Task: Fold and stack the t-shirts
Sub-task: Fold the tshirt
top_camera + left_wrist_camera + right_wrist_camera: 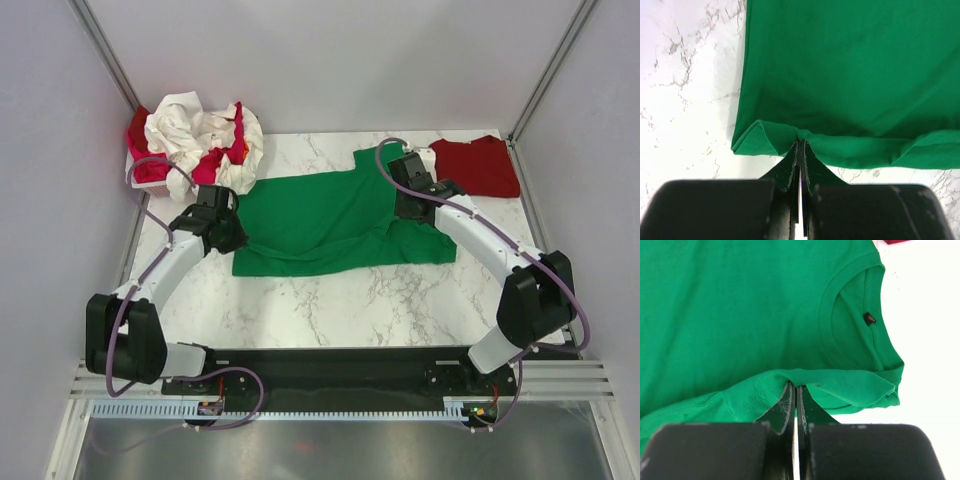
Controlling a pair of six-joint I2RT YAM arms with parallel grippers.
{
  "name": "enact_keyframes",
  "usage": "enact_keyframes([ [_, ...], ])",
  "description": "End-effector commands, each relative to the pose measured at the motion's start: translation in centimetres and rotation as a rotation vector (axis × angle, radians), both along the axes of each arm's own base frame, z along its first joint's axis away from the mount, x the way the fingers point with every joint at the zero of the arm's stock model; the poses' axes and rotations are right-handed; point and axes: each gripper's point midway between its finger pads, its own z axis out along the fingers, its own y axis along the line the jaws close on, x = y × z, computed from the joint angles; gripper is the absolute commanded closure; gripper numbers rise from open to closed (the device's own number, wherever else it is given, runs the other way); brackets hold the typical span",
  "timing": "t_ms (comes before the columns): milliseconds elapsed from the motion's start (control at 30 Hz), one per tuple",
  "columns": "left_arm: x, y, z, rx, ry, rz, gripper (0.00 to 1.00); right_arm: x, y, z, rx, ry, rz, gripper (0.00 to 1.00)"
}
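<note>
A bright green t-shirt (325, 220) lies spread across the middle of the marble table (330, 300), its collar toward the right. My left gripper (228, 232) is shut on the green t-shirt's (850, 65) left edge, the cloth pinched at the fingertips (801, 145). My right gripper (408, 205) is shut on the green t-shirt (740, 305) near the shoulder, just beside the collar (860, 330). A dark red t-shirt (478, 165) lies folded at the back right corner. Cream-white (190, 130) and pinkish red (150, 170) t-shirts are heaped at the back left.
A white basket (135, 175) at the back left holds the heap of crumpled shirts. Grey walls with metal posts (110, 60) close in the table on three sides. A black base rail (330, 365) runs along the near edge.
</note>
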Motion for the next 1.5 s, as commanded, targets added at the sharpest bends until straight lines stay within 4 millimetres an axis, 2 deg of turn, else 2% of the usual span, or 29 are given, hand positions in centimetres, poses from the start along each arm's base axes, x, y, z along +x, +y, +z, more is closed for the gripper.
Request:
enact_keyframes([
  [0,2.7,1.1,1.7,0.054,-0.074,0.007,0.98,2.3,0.1,1.4,-0.006,-0.054,-0.003,1.0],
  [67,3.3,1.5,1.9,0.055,-0.079,0.021,0.98,3.0,-0.1,1.6,-0.004,-0.058,-0.011,1.0],
  [333,4.9,1.8,-0.3,0.047,-0.003,0.02,0.98,5.5,-0.7,1.3,-0.001,-0.051,-0.042,1.0],
  [567,6.7,1.4,-1.8,0.053,0.039,0.007,0.98,6.9,-0.8,-1.4,-0.019,0.003,-0.053,1.0],
  [633,7.2,1.5,-2.1,0.062,0.044,0.006,0.96,7.8,-1.0,-1.5,-0.02,-0.002,-0.065,1.0],
  [700,8.1,1.7,-2.3,0.073,0.047,0.007,0.92,8.7,-1.3,-2.5,-0.028,0.015,-0.081,1.0],
  [733,8.7,1.8,-1.9,0.078,0.036,0.006,0.87,9.8,-1.6,-1.9,-0.012,-0.004,-0.095,0.89],
  [767,9.1,1.9,-1.7,0.075,0.031,0.008,0.79,10.5,-1.8,-2.8,-0.019,0.012,-0.104,0.76],
  [800,9.3,2.1,-1.9,0.075,0.037,0.009,0.6,11.8,-2.4,-1.6,-0.013,-0.013,-0.126,0.4],
  [833,10.0,2.1,-1.1,0.069,0.016,0.006,0.49,12.5,-2.9,-1.5,-0.02,-0.017,-0.14,0.31],
  [867,10.3,2.1,-0.8,0.068,0.01,0.008,0.44,13.2,-3.3,-2.4,-0.033,0.002,-0.153,0.24],
  [900,10.5,2.4,0.0,0.068,-0.005,0.014,0.34,13.5,-3.9,-2.3,-0.044,0.012,-0.164,0.12],
  [933,10.8,2.7,1.1,0.078,-0.023,0.022,0.26,14.9,-4.4,-0.2,-0.034,-0.032,-0.177,0.1],
  [967,10.8,2.8,1.7,0.082,-0.034,0.022,0.21,15.3,-4.8,0.0,-0.051,-0.028,-0.183,0.09],
  [1000,10.7,2.8,2.4,0.081,-0.046,0.025,0.17,15.2,-5.3,0.8,-0.061,-0.026,-0.189,0.07],
  [1033,10.2,2.7,3.9,0.074,-0.081,0.024,0.17,15.1,-5.5,1.7,-0.066,-0.042,-0.195,0.07],
  [1067,9.8,2.7,4.4,0.066,-0.089,0.029,0.17,14.5,-6.0,3.5,-0.066,-0.07,-0.201,0.07],
  [1100,8.5,2.6,5.0,0.052,-0.105,0.036,0.17,13.1,-6.2,4.2,-0.061,-0.077,-0.202,0.06],
  [1133,7.7,2.4,5.0,0.041,-0.104,0.036,0.17,12.5,-6.4,2.3,-0.071,-0.04,-0.202,0.06],
  [1167,6.9,2.4,4.9,0.029,-0.105,0.038,0.17,11.1,-6.6,4.1,-0.045,-0.074,-0.202,0.05],
  [1200,6.0,2.2,4.6,0.012,-0.094,0.047,0.17,9.2,-6.8,1.2,-0.036,-0.022,-0.205,0.03],
  [1233,4.1,2.1,3.5,-0.003,-0.072,0.049,0.18,8.1,-7.3,0.5,-0.006,-0.016,-0.21,0.02],
  [1267,3.2,2.1,2.9,-0.009,-0.062,0.054,0.18,6.8,-7.4,1.7,0.056,-0.046,-0.204,0.02],
  [1300,2.7,1.6,2.3,-0.044,-0.065,0.05,0.19,4.6,-6.9,-1.7,0.126,0.019,-0.192,0.02],
  [1333,0.9,1.4,0.4,-0.059,-0.029,0.048,0.19,3.6,-7.6,-2.5,0.161,0.03,-0.206,0.02],
  [1367,0.3,1.3,0.4,-0.074,-0.049,0.049,0.19,2.5,-7.6,-2.1,0.19,0.014,-0.204,0.02],
  [1400,0.3,1.1,0.3,-0.094,-0.078,0.055,0.19,0.8,-8.0,-4.4,0.186,0.055,-0.211,0.02],
  [1433,-1.0,1.0,-1.4,-0.108,-0.048,0.059,0.19,-0.1,-8.2,-4.9,0.184,0.059,-0.217,0.02],
  [1467,-1.3,0.8,-1.5,-0.124,-0.054,0.06,0.19,-0.5,-8.4,-4.9,0.187,0.046,-0.222,0.02],
])
